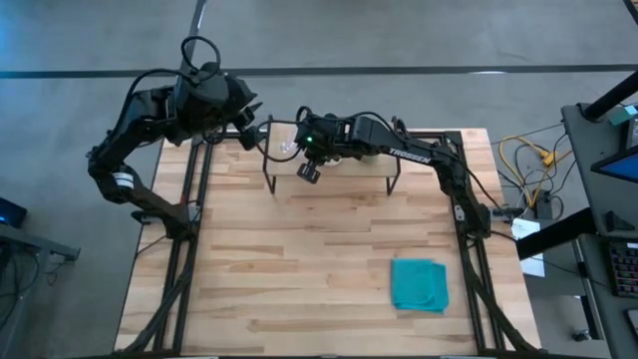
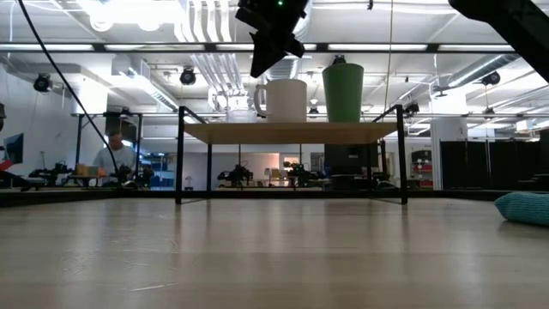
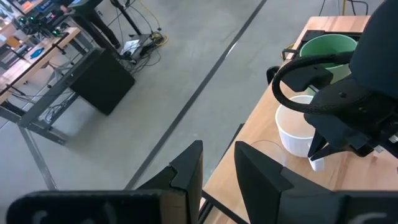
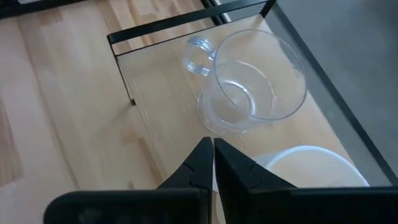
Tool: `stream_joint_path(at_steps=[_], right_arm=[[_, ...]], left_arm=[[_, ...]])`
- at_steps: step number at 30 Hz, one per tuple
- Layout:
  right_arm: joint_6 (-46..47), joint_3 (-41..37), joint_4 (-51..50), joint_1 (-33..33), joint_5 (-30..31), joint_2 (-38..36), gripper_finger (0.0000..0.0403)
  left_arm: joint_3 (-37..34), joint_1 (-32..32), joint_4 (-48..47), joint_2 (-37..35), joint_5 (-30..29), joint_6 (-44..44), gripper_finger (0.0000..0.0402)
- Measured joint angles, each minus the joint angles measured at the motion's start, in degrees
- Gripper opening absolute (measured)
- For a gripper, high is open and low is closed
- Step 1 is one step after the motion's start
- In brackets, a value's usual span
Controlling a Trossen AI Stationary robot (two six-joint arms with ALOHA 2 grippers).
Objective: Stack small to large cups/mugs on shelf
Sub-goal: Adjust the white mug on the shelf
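One clear glass cup point(image 4: 252, 93), one white mug point(image 2: 281, 99), one green cup point(image 2: 343, 92), one shelf point(image 2: 292, 131), one teal cloth point(image 1: 419, 284), two robot arms

From above, the right arm point(image 1: 399, 145) hides the white mug and green cup. In the right wrist view, the white mug point(image 4: 311, 163) is cut off.

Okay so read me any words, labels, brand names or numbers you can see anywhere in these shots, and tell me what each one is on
"TROSSEN": white lettering along the right arm in the high view, small and only just legible.
Left arm: no legible marking.
White mug, green cup, glass cup, shelf, teal cloth: no text visible.
Room behind the table: nothing readable.
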Motion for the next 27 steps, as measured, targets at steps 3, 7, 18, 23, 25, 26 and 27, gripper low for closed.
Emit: stream_joint_path(at_steps=[3, 7, 18, 23, 25, 26, 27], right_arm=[[0.04, 0.0, -0.69, -0.2, 0.0, 0.04, 0.0009], [1.63, 0.0, -4.67, -0.74, -0.04, 0.06, 0.0009], [1.51, 0.0, -6.17, -1.08, 0.9, 0.06, 0.0009], [1.53, 0.0, -6.18, -1.68, 0.96, 0.06, 0.0008], [1.53, 0.0, -6.32, -1.96, 0.96, 0.06, 0.0008], [1.51, 0.0, -6.53, -2.05, 0.96, 0.06, 0.0008], [1.53, 0.0, -6.71, -2.1, 0.96, 0.06, 0.0008]], left_arm=[[-0.02, 0.0, -0.01, 0.02, 0.0, -0.01, 0.0079], [-0.03, 0.0, -0.04, 0.04, 0.0, 0.01, 0.0079], [-0.04, -0.02, 0.03, 0.04, 0.03, -0.02, 0.0079], [-0.04, -0.02, 0.07, 0.06, 0.02, -0.05, 0.0079], [-0.04, -0.04, 0.07, 0.06, 0.02, -0.07, 0.0079], [-0.04, -0.04, 0.07, 0.06, 0.03, -0.07, 0.0079], [-0.04, -0.04, 0.07, 0.06, 0.03, -0.07, 0.0079]])
